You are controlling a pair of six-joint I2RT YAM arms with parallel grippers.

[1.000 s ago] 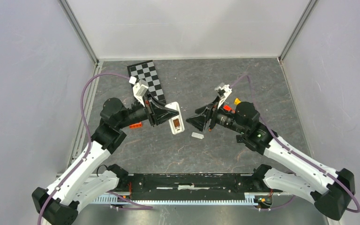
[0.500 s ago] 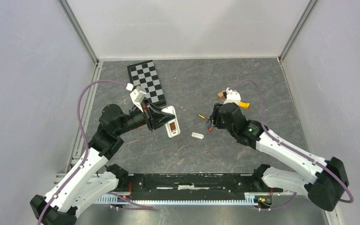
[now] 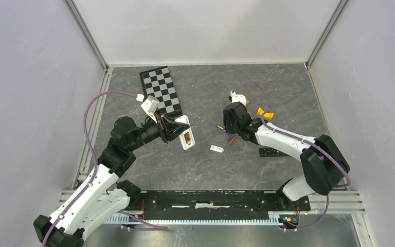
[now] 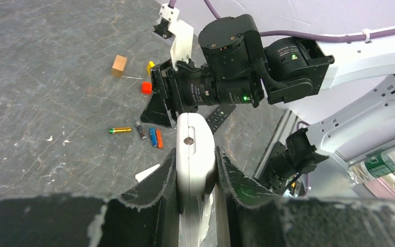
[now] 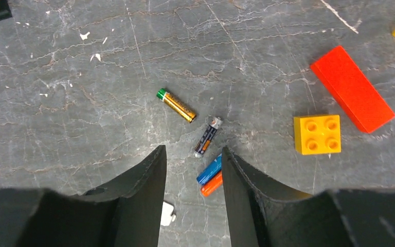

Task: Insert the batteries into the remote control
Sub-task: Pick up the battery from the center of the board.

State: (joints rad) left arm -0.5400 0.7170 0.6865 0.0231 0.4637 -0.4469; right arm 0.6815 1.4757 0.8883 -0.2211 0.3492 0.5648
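Observation:
My left gripper [image 4: 195, 154] is shut on the white remote control [image 4: 196, 135], held edge-on above the table; the top view shows its open brown bay [image 3: 187, 137]. Several batteries lie right of it: a gold one [image 5: 176, 105], a dark one [image 5: 207, 136], and a blue one [image 5: 209, 170] touching an orange one [image 5: 212, 183]. My right gripper [image 5: 194, 152] hangs open just above them, pointing down. The blue and orange pair sits beside its right finger [image 5: 247, 190]. From the top, the right gripper [image 3: 229, 133] is directly over the cluster.
A small white cover [image 3: 216, 148] lies on the table between the arms. A black remote [image 3: 273, 152] lies right of the batteries. A yellow brick [image 5: 317, 134] and a red block [image 5: 352, 88] sit nearby. A checkerboard [image 3: 162, 90] lies at the back left.
My right arm has swung its wrist down over the batteries and its jaws have narrowed. The left gripper with the remote has drifted slightly left.

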